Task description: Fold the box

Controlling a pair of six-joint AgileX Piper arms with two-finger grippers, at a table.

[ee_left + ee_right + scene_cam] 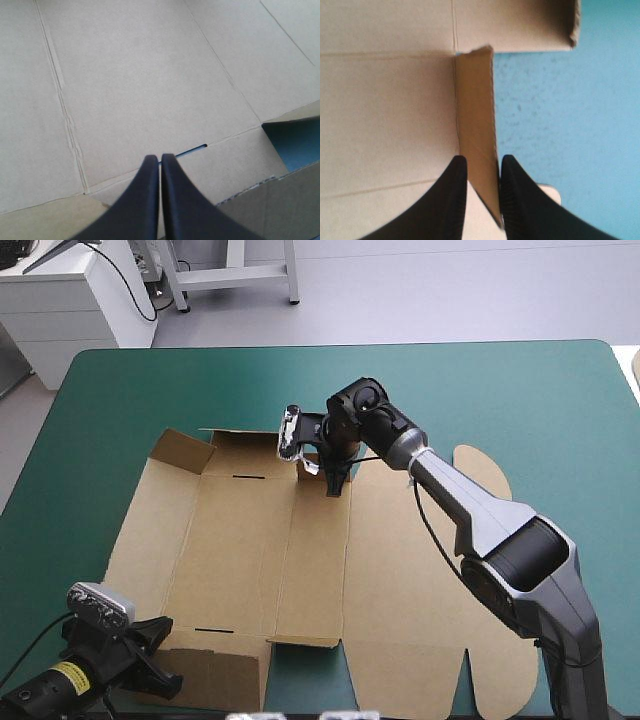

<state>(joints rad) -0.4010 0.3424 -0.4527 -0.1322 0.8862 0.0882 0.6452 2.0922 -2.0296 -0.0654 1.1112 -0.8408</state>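
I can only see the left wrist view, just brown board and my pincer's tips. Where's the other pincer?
Observer: The right pincer is at the far edge of the box, near its middle.
Kid: Is it holding anything?
Observer: Not yet, but a small raised flap stands between its fingers.
Kid: Is the rest of the box flat?
Observer: Mostly, but the corner flap at the far left looks tipped up.
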